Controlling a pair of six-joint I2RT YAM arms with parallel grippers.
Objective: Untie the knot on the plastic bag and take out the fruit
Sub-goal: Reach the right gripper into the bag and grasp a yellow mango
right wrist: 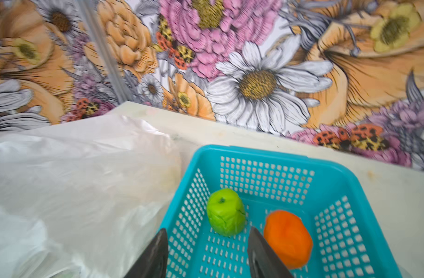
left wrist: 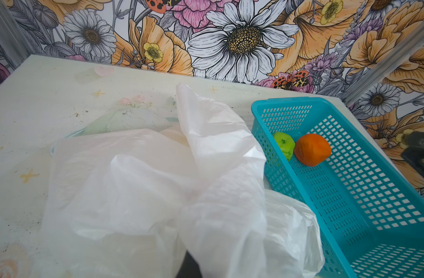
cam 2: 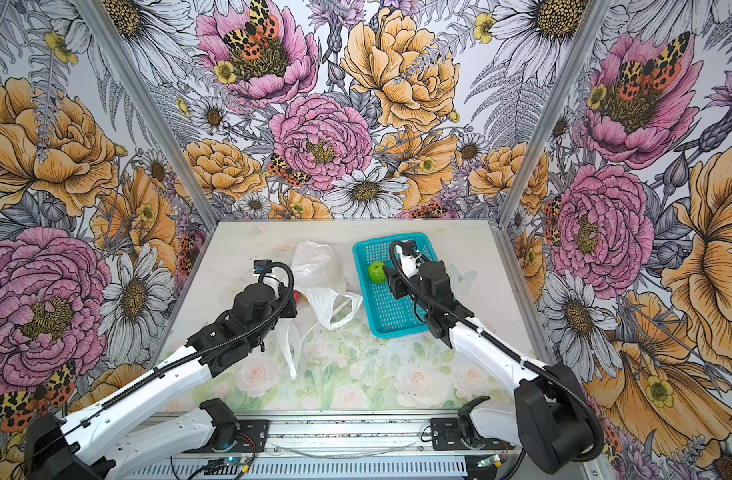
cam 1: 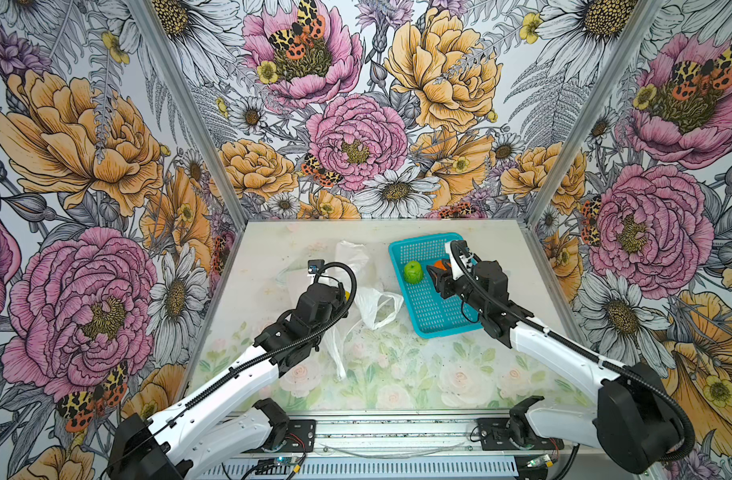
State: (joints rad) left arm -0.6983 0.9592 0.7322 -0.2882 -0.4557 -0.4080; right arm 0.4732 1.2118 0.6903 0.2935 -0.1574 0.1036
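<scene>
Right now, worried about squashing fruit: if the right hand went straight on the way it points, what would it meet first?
Probably the green apple, lying just ahead of the right hand in the teal basket; the orange sits beside that line. Depth is unclear.

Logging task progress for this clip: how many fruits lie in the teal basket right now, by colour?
Green apple: 1
Orange: 1
Total in the teal basket: 2
Whatever the plastic bag hides is not counted.
</scene>
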